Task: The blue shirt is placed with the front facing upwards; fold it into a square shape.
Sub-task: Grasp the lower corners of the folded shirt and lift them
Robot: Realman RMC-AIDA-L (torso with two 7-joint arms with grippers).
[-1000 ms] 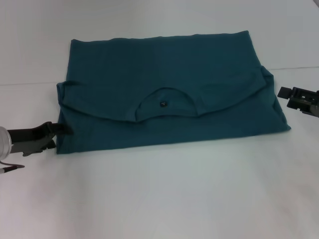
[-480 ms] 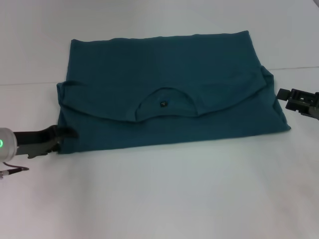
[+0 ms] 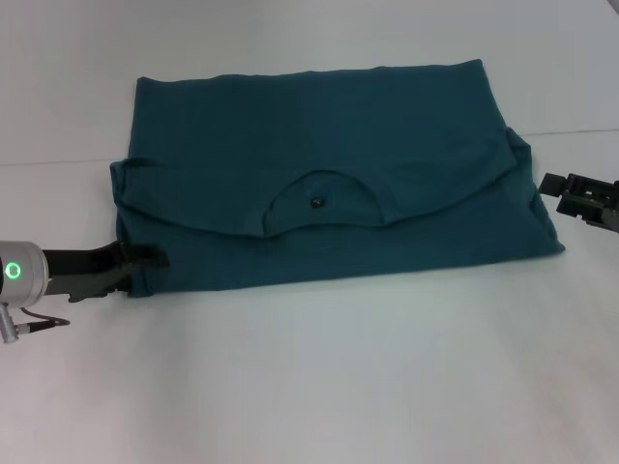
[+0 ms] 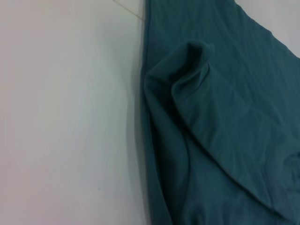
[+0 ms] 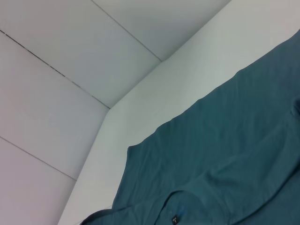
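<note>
I see the left tool [image 3: 145, 261] at lower left, by the blue shirt [image 3: 329, 164] corner; right tool [image 3: 556, 186], state indiscernible, beside its right edge.

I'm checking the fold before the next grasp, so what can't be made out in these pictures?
- "FREE!" lettering: not visible in any view; the blue shirt is folded over itself.
- Left gripper: the head view doesn't show its fingers' state.
- Right gripper: cut off by the head view's edge.
- Neck tag: too small to read.
</note>
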